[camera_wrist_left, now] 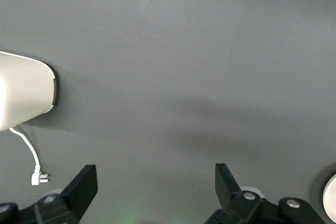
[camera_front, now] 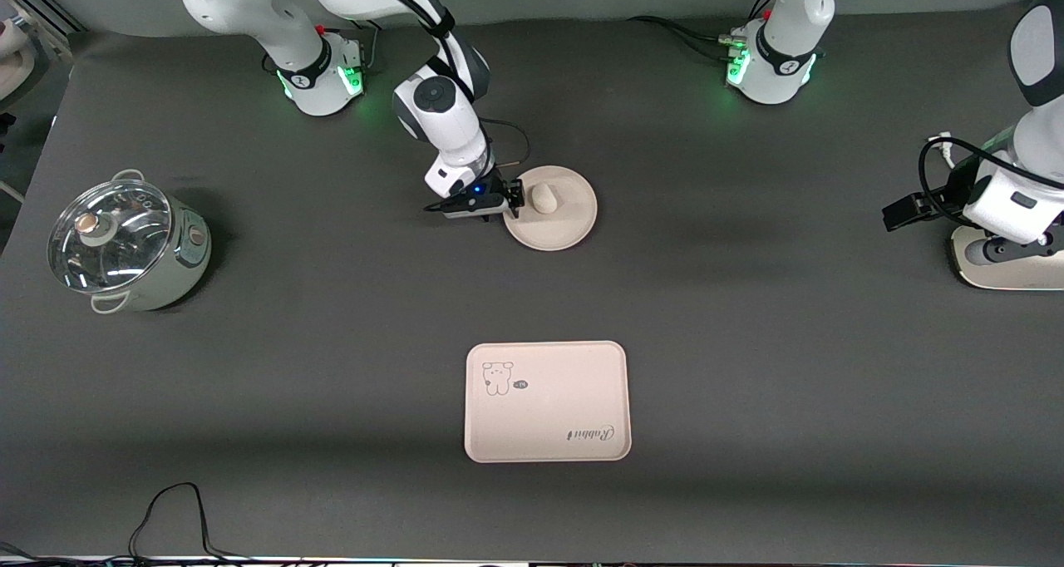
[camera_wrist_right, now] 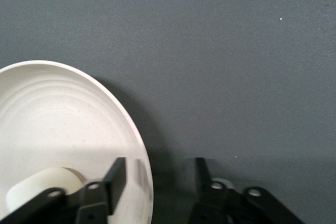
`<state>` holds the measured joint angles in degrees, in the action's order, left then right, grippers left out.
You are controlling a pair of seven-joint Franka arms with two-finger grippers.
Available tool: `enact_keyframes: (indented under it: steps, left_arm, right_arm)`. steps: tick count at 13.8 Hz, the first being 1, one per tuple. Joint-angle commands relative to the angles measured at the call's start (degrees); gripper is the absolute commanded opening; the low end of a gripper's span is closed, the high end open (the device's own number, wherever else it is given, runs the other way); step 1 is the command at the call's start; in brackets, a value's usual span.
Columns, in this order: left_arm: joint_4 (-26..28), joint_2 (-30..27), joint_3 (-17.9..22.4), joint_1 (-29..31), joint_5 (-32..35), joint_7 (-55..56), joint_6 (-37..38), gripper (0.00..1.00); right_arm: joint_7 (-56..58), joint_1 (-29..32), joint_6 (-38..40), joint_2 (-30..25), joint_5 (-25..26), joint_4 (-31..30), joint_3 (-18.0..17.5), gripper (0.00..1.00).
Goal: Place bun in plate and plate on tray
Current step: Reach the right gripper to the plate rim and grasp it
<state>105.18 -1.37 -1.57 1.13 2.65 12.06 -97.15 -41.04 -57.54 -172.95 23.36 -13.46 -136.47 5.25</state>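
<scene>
From the front view, the right gripper (camera_front: 514, 204) sits low at the plate's (camera_front: 565, 222) edge on the side toward the right arm's end of the table, placed, it seems, to take the dish by its rim. The bun (camera_front: 544, 198) already lies in the plate, so that step looks finished. The tray (camera_front: 546, 401) lies well apart, nearer the front camera, bare and waiting for the plate. A lidded pot (camera_front: 126, 245) stands toward the right arm's end. The left gripper (camera_front: 904, 210) waits over the table's left-arm end.

Seen from the left wrist, the left gripper's (camera_wrist_left: 156, 184) jaws stand spread wide over bare tabletop, holding nothing.

Seen from the right wrist, the right gripper's (camera_wrist_right: 160, 174) fingers straddle the plate's (camera_wrist_right: 137, 135) rim, one inside the dish beside the bun (camera_wrist_right: 39, 187), one outside. A gap remains, so I judge the pinch not yet complete.
</scene>
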Motion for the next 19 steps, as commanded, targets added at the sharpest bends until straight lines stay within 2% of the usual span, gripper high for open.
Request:
enact_keyframes:
  steps: [1, 5, 9, 11, 14, 16, 19]
  left_arm:
    - [0.46, -0.56, 0.08, 0.01, 0.08, -0.19, -0.41, 1.0]
    - [0.46, -0.56, 0.08, -0.07, 0.08, -0.19, -0.4, 1.0]
    - [0.11, -0.3, 0.08, -0.07, 0.08, -0.19, -0.32, 1.0]
    - [0.11, -0.21, 0.08, -0.16, 0.08, -0.19, -0.32, 1.0]
    - [0.11, -0.21, 0.08, -0.16, 0.08, -0.19, -0.41, 1.0]
    - [0.11, -0.21, 0.08, -0.07, 0.08, -0.19, -0.32, 1.0]
    - [0.11, -0.21, 0.08, 0.01, 0.08, -0.19, -0.32, 1.0]
  right_arm:
    - [-0.88, -0.64, -0.72, 0.55, -1.22, 0.68, 0.12, 0.16]
    - [-0.79, -0.64, -0.72, 0.46, -1.22, 0.68, 0.12, 0.0]
    - [-0.44, 0.06, -0.28, -1.11, -1.22, 0.68, 0.2, 0.0]
    - [-0.18, 1.9, 2.51, -4.79, -1.22, 0.68, 0.12, 0.0]
    - [0.09, 4.54, 11.91, -12.61, -1.39, 1.73, 0.2, 0.0]
    - [0.17, 6.03, 13.95, -15.87, -2.44, 1.82, 0.2, 0.0]
    - [0.26, 6.3, 14.22, -15.19, -3.06, 4.79, 0.29, 0.0]
